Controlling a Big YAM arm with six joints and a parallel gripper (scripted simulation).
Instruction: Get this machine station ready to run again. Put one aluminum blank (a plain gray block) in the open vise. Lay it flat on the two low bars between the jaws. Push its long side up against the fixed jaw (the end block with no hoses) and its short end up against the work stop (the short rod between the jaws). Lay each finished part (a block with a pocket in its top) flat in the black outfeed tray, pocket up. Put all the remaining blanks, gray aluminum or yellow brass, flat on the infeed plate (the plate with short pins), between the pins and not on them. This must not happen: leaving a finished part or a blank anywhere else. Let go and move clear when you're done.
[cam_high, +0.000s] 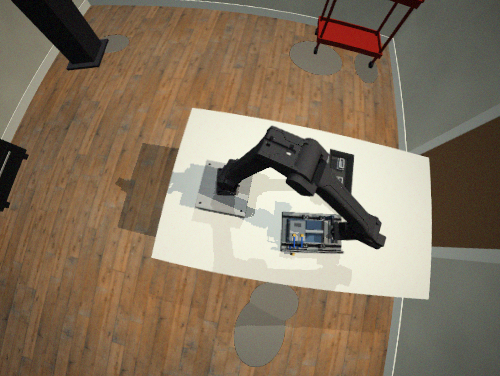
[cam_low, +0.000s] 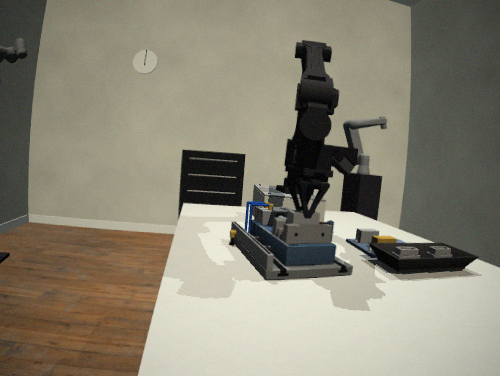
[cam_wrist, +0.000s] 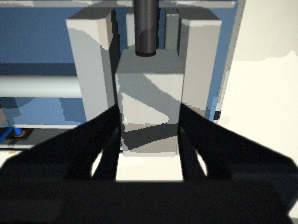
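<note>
Clamped tight, tool (cam_wrist: 149, 150) gripping a plain gray aluminum blank (cam_wrist: 149, 112) by its two long sides, down inside the open vise (cam_low: 290, 247). Black fingers pressed against both flanks of the block. Smooth top face on the blank, unmarked, crossed by slanted shadow bands, no pocket. Far short end right up at a dark round work stop rod (cam_wrist: 146, 27); touching or just shy, cannot tell. Tall gray jaw blocks (cam_wrist: 90, 60) flanking the blank on either side, blue vise bed behind. No readable writing, brand or label anywhere.

Biggest things first around it: wooden floor (cam_high: 100, 250), white desk (cam_high: 380, 270) carrying everything, black arm (cam_high: 300, 170) bent over from its gray base plate (cam_high: 202, 202). Red cart (cam_high: 350, 37) off by the far edge of the floor, black drawer cabinet (cam_low: 212, 177) against the wall, wall clock (cam_low: 145, 61) above it. On the desk beside the vise, black outfeed tray (cam_low: 425, 261) holding two gray blocks (cam_low: 406, 251). Behind the tray, infeed plate (cam_low: 361, 245) with one gray block (cam_low: 367, 235) and one yellow brass blank (cam_low: 384, 239). Blue hoses (cam_low: 248, 212) at the vise's far end.
</note>
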